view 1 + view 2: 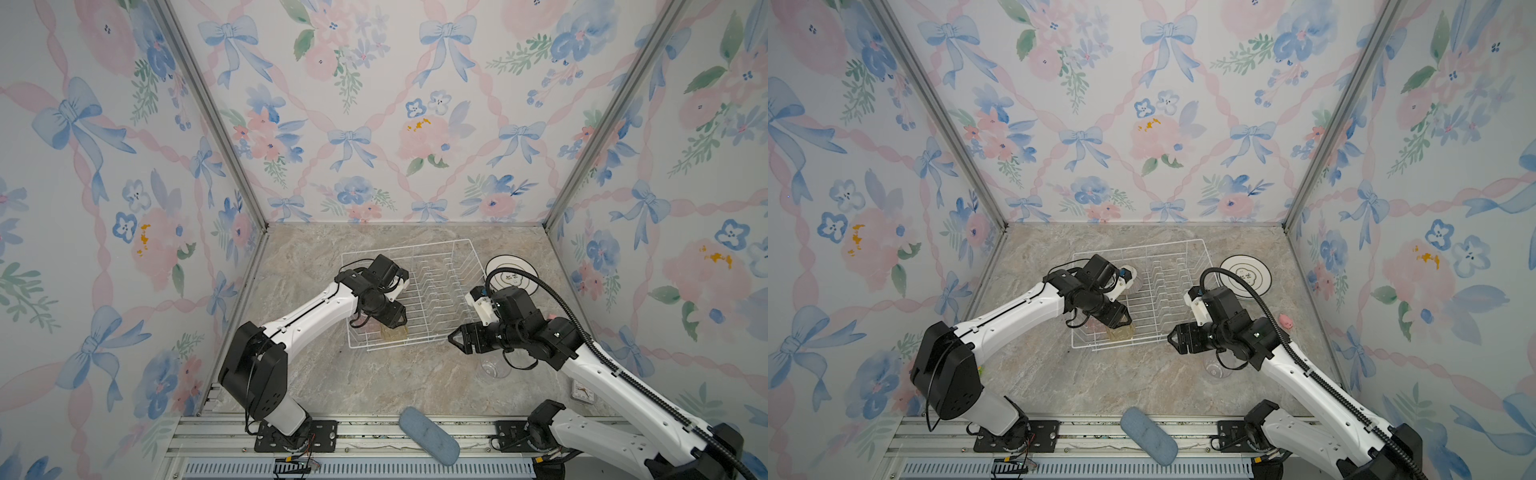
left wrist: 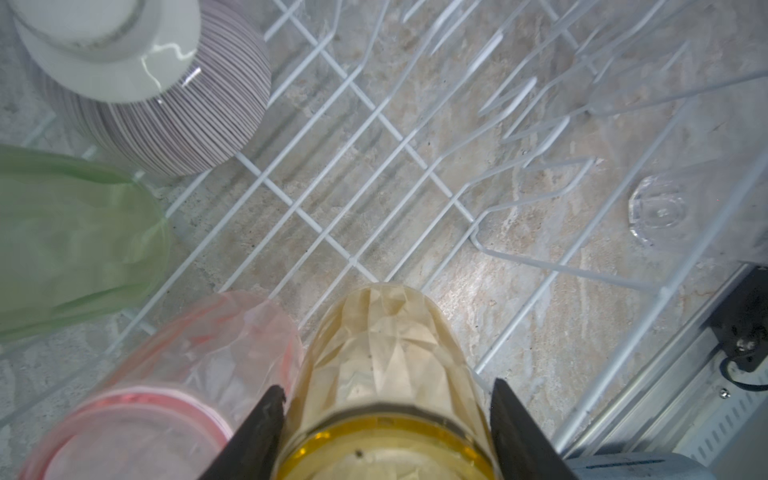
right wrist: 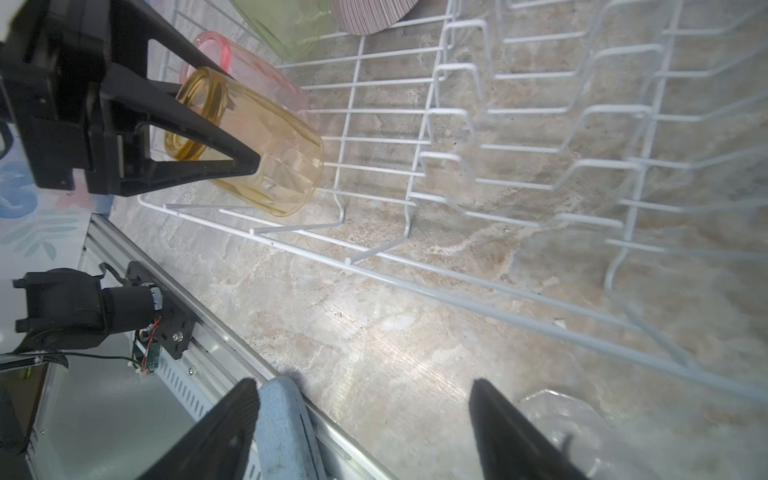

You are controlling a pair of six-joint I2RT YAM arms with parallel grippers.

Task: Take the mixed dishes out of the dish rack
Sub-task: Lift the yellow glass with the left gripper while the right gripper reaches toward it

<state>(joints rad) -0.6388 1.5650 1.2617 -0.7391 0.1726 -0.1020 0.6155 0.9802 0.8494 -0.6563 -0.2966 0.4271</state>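
A: Where does the dish rack (image 1: 432,286) sit?

B: In the middle of both top views, on the marbled bench (image 1: 374,386), with its prong half toward the right.

A: And the left claw (image 2: 386,388)?

B: It is down inside the rack's lower left corner in the top views, clenched on the yellow tumbler (image 3: 286,166). The left wrist view shows a black finger (image 2: 259,432) pressed against each side of it. The right wrist view shows the tumbler tilted, its far end near the rack's floor wires.

A: What lies next to it?

B: The pink tumbler (image 2: 199,365) is just beside it and the green tumbler (image 2: 70,241) a little farther off. Beyond that is the striped bowl (image 2: 187,120), bottom up. All three are in the rack's left half.

A: The right claw (image 3: 363,384)?

B: Released, with its fingers wide apart and nothing between them. It hovers over the bench just off the rack's lower right corner.

A: Is anything already out?

B: A stack of white dark-rimmed plates (image 1: 1246,276) lies on the bench to the right of the rack; I cannot tell how many. The clear tumbler (image 1: 1219,369) sits on the bench beneath the right arm, to the lower right of the rack.

A: Other things?

B: A blue oblong pad (image 1: 428,434) lies at the bench's bottom edge, and a small pink toy (image 1: 1285,321) lies to the right of the right arm.
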